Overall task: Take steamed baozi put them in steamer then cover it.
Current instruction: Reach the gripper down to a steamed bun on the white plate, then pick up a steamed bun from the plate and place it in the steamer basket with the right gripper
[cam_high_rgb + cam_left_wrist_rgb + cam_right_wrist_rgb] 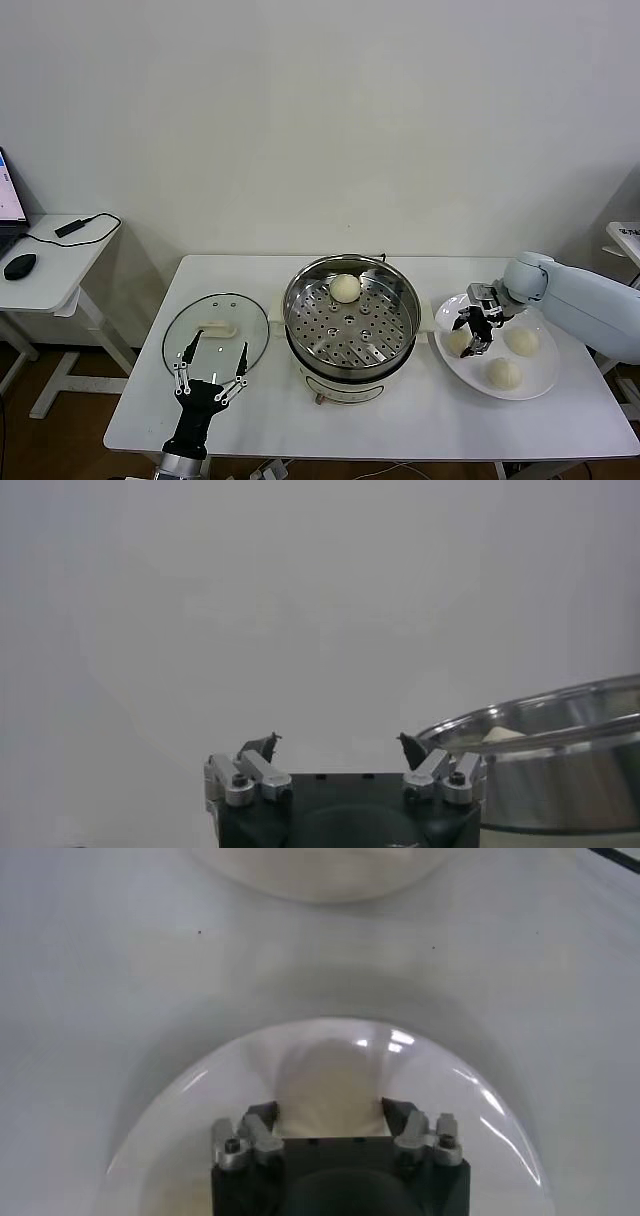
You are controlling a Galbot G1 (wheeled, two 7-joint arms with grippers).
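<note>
The steel steamer (pixel 288 312) stands mid-table with one steamed baozi (pixel 345 287) on its perforated tray. Three more baozi lie on a white plate (pixel 546 376) at the right: one nearest the steamer (pixel 458 344), one at the back (pixel 521 340), one in front (pixel 503 373). My right gripper (pixel 472 338) is down on the nearest one. In the right wrist view its fingers (pixel 332 1110) stand open on both sides of that baozi (pixel 330 1083). My left gripper (pixel 213 352) hangs open and empty over the table's front left, its jaws (pixel 338 742) wide apart.
A round glass lid (pixel 240 308) with a white handle lies flat left of the steamer, just beyond my left gripper. The steamer's wall (pixel 560 770) shows in the left wrist view. A side desk (pixel 50 265) with a mouse stands at far left.
</note>
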